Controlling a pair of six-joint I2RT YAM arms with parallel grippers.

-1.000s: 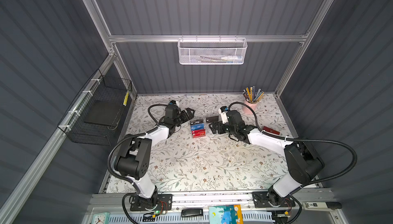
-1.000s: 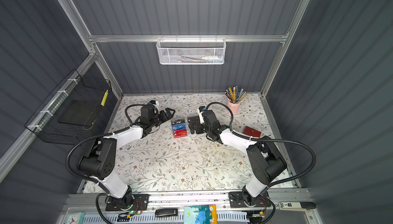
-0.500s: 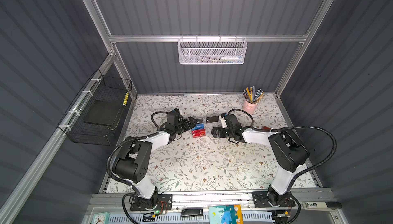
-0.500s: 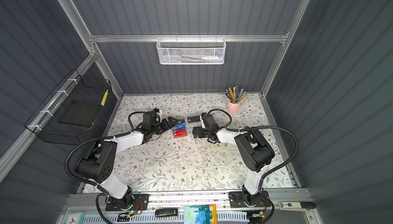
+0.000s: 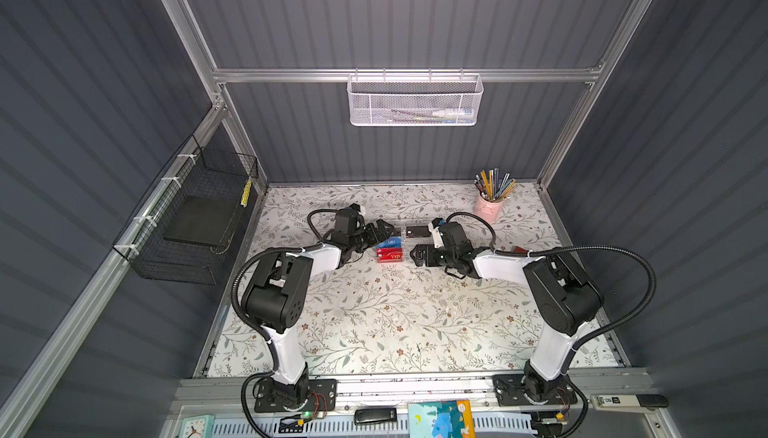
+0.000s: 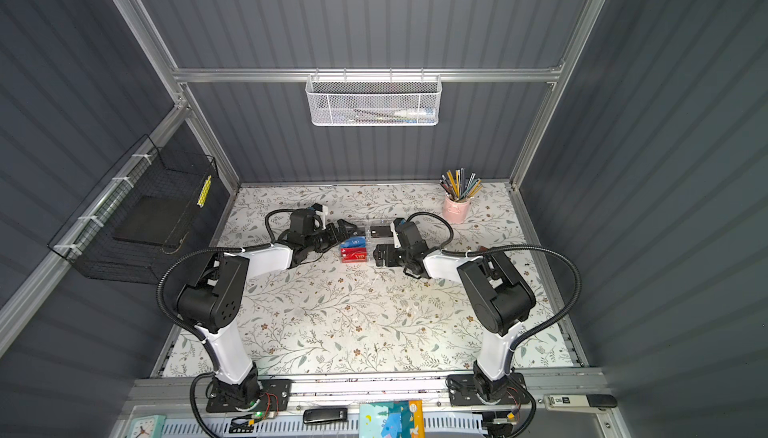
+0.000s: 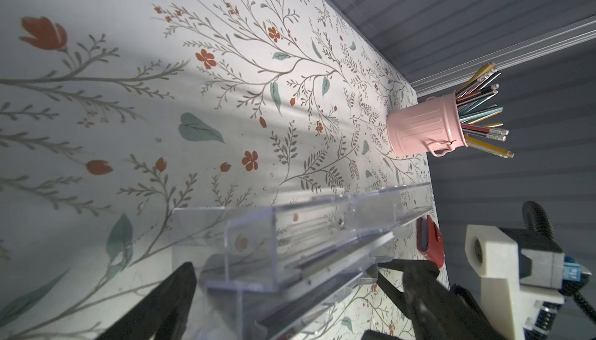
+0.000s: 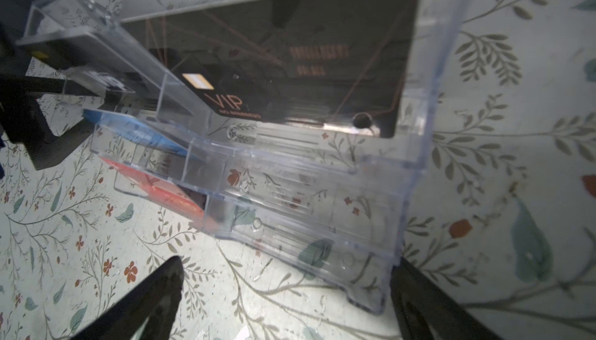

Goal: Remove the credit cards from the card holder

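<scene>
Both arms have dropped low and closed in on the clear rack point(image 8: 322, 225) at 12 o'clock on the table point(image 5: 395, 332). The right gripper point(image 5: 417, 255) sits at the rack's 5 o'clock corner, jaws wide and empty. The left gripper point(image 5: 384, 230), at its 10 o'clock, straddles the rack's end, equally wide; contact is unclear. The red wallet point(image 7: 435, 244) lies at 2 o'clock; its cards cannot be seen.
</scene>
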